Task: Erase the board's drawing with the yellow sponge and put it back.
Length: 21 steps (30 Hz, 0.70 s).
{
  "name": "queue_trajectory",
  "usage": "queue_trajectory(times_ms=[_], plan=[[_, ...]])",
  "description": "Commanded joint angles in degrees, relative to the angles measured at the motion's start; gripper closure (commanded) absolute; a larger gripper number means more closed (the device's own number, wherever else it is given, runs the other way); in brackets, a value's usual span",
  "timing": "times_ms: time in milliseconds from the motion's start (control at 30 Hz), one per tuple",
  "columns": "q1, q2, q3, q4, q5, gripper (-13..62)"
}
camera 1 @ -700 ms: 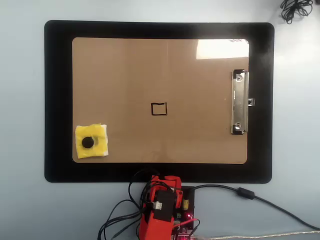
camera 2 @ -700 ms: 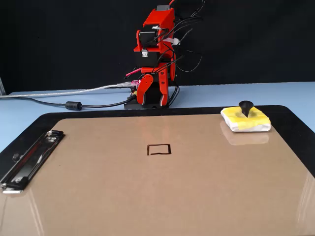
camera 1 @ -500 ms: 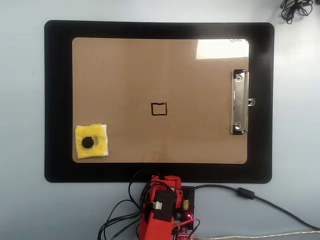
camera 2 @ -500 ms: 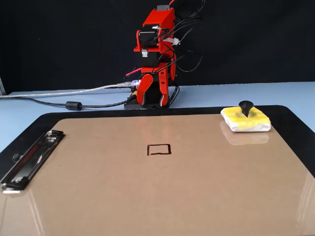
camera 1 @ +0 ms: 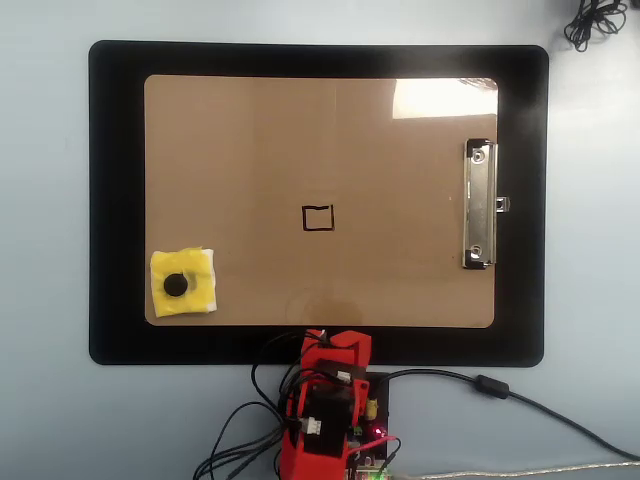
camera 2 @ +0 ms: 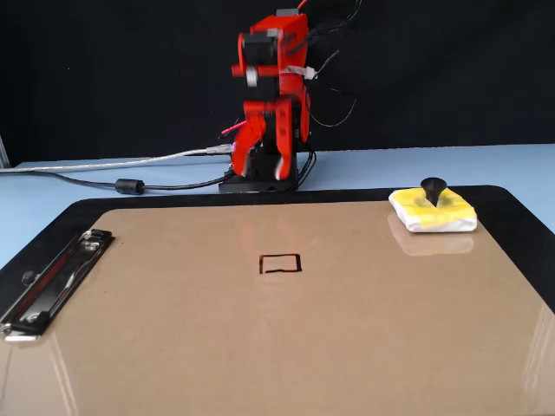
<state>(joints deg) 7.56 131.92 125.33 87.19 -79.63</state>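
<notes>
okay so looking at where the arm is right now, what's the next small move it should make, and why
Probably swing the gripper out toward the yellow sponge, which lies untouched on the board's corner, left in the overhead view. The drawing is unerased, and the arm is folded near its base, off the board, holding nothing. Motion blur hides the jaws.

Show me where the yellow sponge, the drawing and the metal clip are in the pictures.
yellow sponge (camera 1: 196,284): overhead view, on its yellow top beside the black knob.
drawing (camera 1: 318,208): overhead view, on the top line of the square outline.
metal clip (camera 1: 478,205): overhead view, on the middle of the silver bar.
</notes>
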Motion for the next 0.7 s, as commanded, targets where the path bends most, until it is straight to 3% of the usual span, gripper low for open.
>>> queue_trajectory(times_ms=[0, 167, 400, 533, 667], plan=[[-5.3, 2.2, -3.9, -0.4, -0.3, 15.7], [-29.5, 2.1, -9.1, -11.2, -4.0, 16.1], [-60.6, -1.6, 4.2, -60.5, -20.7, 16.7], [-68.3, -7.0, 13.7, -87.7, -19.9, 16.5], [-69.5, -14.9, 17.8, -100.0, -15.7, 16.5]])
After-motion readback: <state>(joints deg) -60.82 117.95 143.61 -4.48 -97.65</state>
